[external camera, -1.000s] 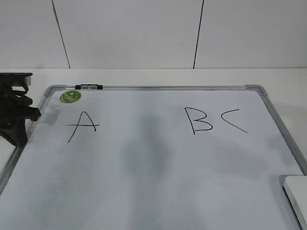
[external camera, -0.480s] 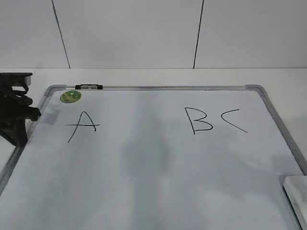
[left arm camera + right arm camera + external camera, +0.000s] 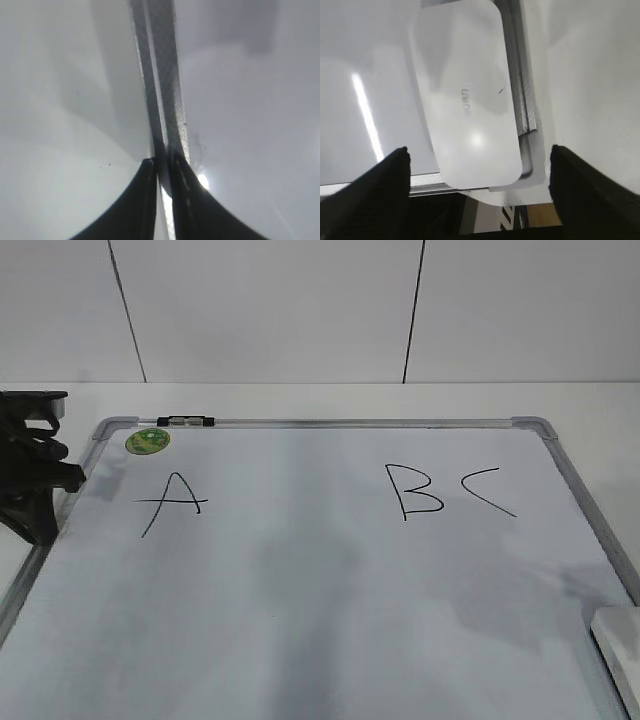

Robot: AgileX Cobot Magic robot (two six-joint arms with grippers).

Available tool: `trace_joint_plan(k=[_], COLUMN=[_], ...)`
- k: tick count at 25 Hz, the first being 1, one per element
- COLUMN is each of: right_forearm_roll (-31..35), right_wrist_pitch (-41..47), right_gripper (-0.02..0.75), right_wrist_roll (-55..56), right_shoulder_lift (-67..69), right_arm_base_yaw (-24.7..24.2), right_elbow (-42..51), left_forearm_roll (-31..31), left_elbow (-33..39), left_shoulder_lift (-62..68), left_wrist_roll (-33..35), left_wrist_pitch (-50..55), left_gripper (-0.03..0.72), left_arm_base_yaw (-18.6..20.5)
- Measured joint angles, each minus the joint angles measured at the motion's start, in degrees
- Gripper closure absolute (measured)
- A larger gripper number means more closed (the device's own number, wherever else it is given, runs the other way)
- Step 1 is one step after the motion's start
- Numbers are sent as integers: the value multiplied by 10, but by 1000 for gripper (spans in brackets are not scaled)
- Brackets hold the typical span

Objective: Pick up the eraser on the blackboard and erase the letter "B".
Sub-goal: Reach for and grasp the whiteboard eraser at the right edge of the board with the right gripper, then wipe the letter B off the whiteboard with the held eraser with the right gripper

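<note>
The blackboard (image 3: 350, 423) is a white board with a silver frame lying flat. On it are a black "A" (image 3: 172, 502), the letter "B" (image 3: 416, 491) and a "C" (image 3: 487, 492). The eraser (image 3: 620, 648), a white rounded block, lies at the board's near right corner. In the right wrist view it (image 3: 465, 100) lies by the frame (image 3: 517, 75). My right gripper (image 3: 479, 149) is open above it, one black finger on each side, not touching. My left gripper (image 3: 40, 525) is shut on the board's left frame (image 3: 165, 75).
A small round green magnet (image 3: 147, 440) sits at the board's far left corner, next to a black clip (image 3: 190, 422) on the top frame. White table surrounds the board, with a white panelled wall behind. The table's near edge shows under the right gripper.
The shadow on the board left of the eraser has grown and darkened. The left gripper, the eraser and the letters have not moved.
</note>
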Motion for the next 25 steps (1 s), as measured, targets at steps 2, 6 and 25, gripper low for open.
trace_joint_plan(k=[2, 6, 25], right_forearm_roll=[0, 0, 17], right_wrist_pitch=[-12, -40, -89], right_gripper=[69, 69, 76], right_wrist_roll=[0, -1, -25], right_shoulder_lift=[22, 62, 158], right_arm_base_yaw=[0, 0, 0], right_elbow=[0, 0, 0], left_forearm_roll=[0, 0, -1], left_elbow=[0, 0, 0], left_shoulder_lift=[0, 0, 0], left_wrist_roll=[0, 0, 0], left_wrist_pitch=[-1, -2, -7], left_gripper=[636, 636, 636], left_arm_base_yaw=[0, 0, 0])
